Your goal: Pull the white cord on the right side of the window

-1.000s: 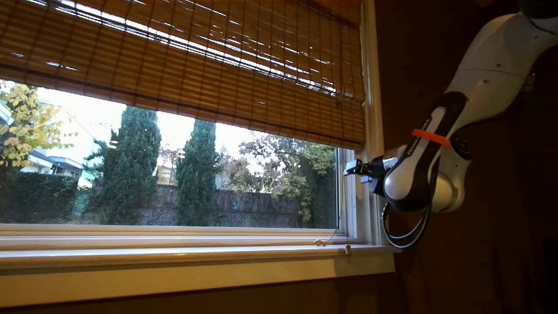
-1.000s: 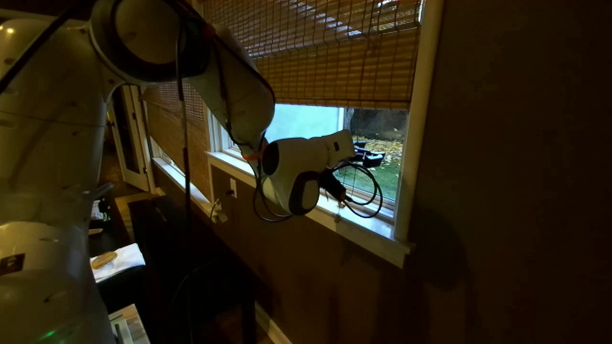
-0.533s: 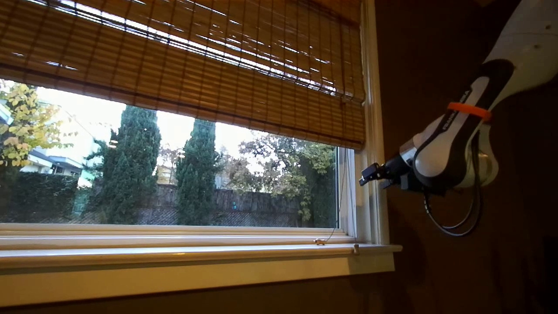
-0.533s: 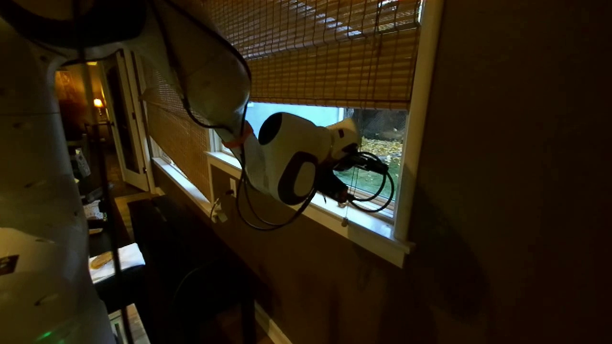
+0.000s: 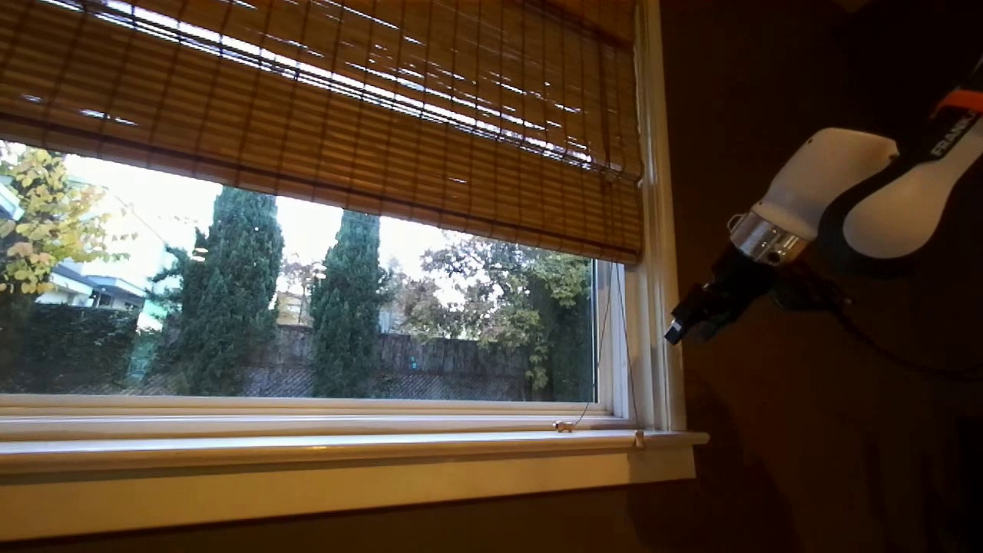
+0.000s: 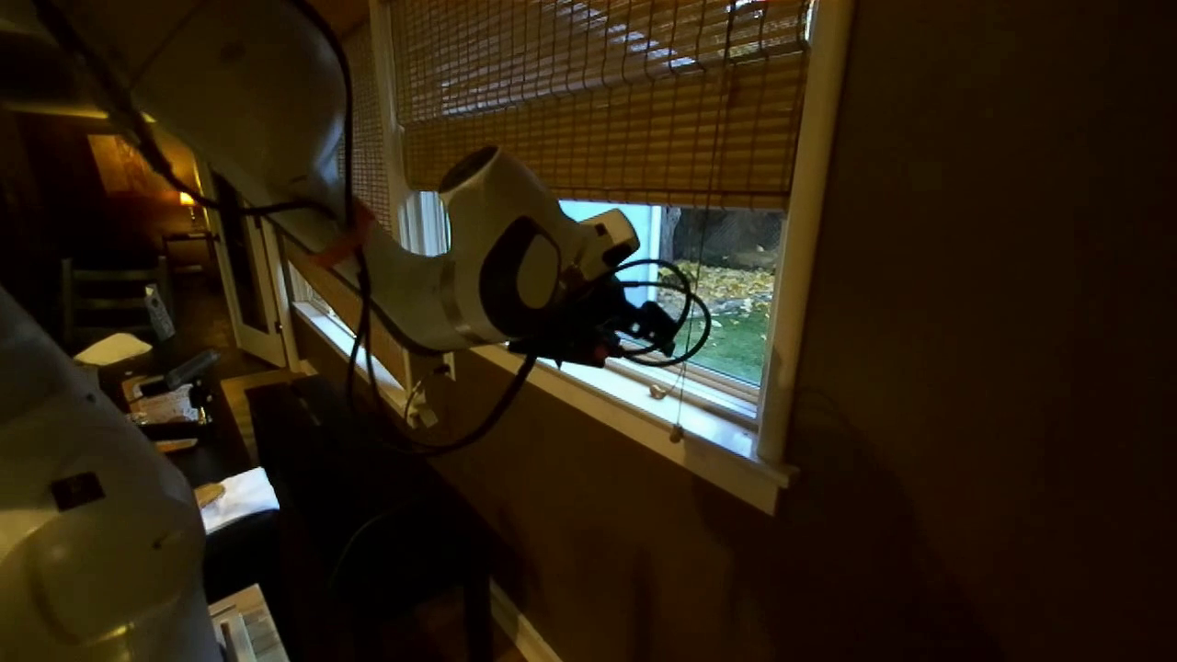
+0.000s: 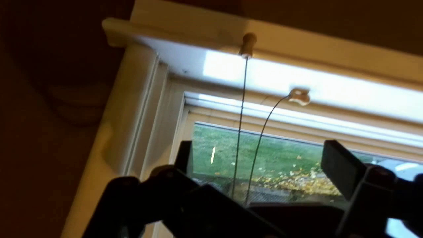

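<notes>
We see the gripper (image 7: 259,160), jaws wide apart, two cords (image 7: 243,92) beyond it; in an exterior view the cords hang toward its nine o'clock, at four o'clock on the window (image 5: 307,330).

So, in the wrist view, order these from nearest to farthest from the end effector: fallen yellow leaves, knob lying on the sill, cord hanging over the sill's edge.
1. Hanging cord, indoors, near the picture's middle.
2. Knob, lying on the sill.
3. Yellow leaves, outdoors, beyond both.
</notes>
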Controlling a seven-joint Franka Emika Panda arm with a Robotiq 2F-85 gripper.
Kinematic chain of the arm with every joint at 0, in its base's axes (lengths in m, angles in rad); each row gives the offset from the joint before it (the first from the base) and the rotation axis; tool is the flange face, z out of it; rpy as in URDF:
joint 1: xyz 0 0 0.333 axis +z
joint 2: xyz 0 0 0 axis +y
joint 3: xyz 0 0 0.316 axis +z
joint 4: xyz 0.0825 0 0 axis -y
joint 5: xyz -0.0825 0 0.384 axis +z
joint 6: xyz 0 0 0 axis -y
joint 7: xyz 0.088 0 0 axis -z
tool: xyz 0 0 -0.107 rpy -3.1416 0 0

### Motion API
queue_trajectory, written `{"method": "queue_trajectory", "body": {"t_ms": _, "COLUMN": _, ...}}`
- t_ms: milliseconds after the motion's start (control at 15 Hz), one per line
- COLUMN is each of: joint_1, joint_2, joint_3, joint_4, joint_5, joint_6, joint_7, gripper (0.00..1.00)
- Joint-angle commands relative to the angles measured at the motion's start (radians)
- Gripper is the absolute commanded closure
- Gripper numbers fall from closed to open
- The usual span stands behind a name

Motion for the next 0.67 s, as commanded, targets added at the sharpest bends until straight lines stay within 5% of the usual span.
{"method": "queue_trajectory", "body": {"t_ms": 0, "joint_1": 0.277, "joint_2": -0.249, "joint_3": -0.244, "joint_4": -0.082, "joint_5": 0.059, "joint_6": -0.271, "joint_7": -0.262, "gripper": 0.0}}
{"method": "queue_trajectory", "body": {"t_ms": 200, "joint_1": 0.441, "joint_2": -0.401, "joint_3": -0.405, "joint_4": -0.041, "joint_5": 0.098, "joint_6": -0.494, "joint_7": -0.46, "gripper": 0.0}}
{"method": "queue_trajectory", "body": {"t_ms": 400, "joint_1": 0.427, "joint_2": -0.504, "joint_3": -0.385, "joint_4": 0.031, "joint_5": 0.223, "joint_6": -0.707, "joint_7": -0.666, "gripper": 0.0}}
{"method": "queue_trajectory", "body": {"t_ms": 533, "joint_1": 0.353, "joint_2": -0.522, "joint_3": -0.297, "joint_4": 0.095, "joint_5": 0.381, "joint_6": -0.83, "joint_7": -0.81, "gripper": 0.0}}
{"method": "queue_trajectory", "body": {"t_ms": 600, "joint_1": 0.322, "joint_2": -0.427, "joint_3": -0.295, "joint_4": 0.042, "joint_5": 0.385, "joint_6": -0.698, "joint_7": -0.777, "gripper": 0.0}}
